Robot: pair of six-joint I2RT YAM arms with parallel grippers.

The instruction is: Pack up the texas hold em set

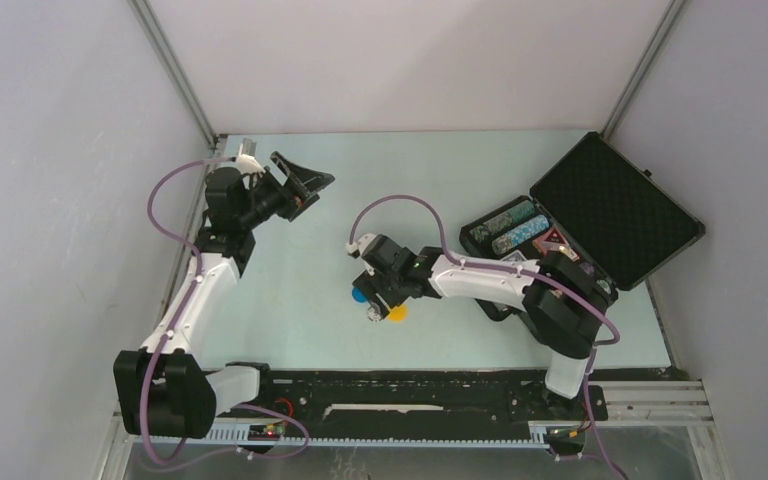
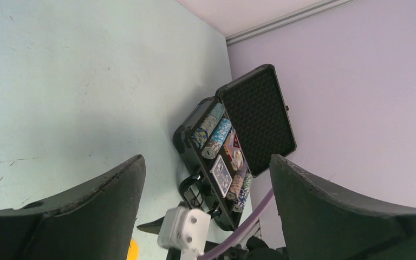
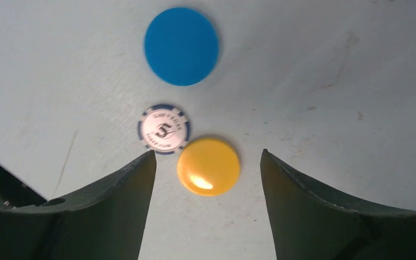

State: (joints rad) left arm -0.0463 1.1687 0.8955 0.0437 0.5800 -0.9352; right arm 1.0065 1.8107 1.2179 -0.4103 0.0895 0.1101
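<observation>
Yellow disc (image 3: 208, 166) lies flat on the table (image 3: 330, 65), right under the mouth of the right gripper (image 3: 207, 153), centred between the two fingers, which stand wide apart and hold nothing. Being round, it has no long axis, so the jaws need no turning to suit it; it is thin, though, and I judge the pinch will have to catch it by the edge, low against the table. A white and blue poker chip (image 3: 164, 129) touches or nearly touches the disc on the side of the gripper's left finger (image 3: 114, 200), and could get caught in the closing. A blue disc (image 3: 181, 46) sits farther ahead, apart from both.

The open case (image 1: 615, 205) lies well off behind this gripper, beside the right arm's base, with rows of chips and a card deck already inside. The left gripper (image 1: 300, 185), jaws also apart and empty, hangs raised and far from the discs, so the right arm is clearly the nearer one.
</observation>
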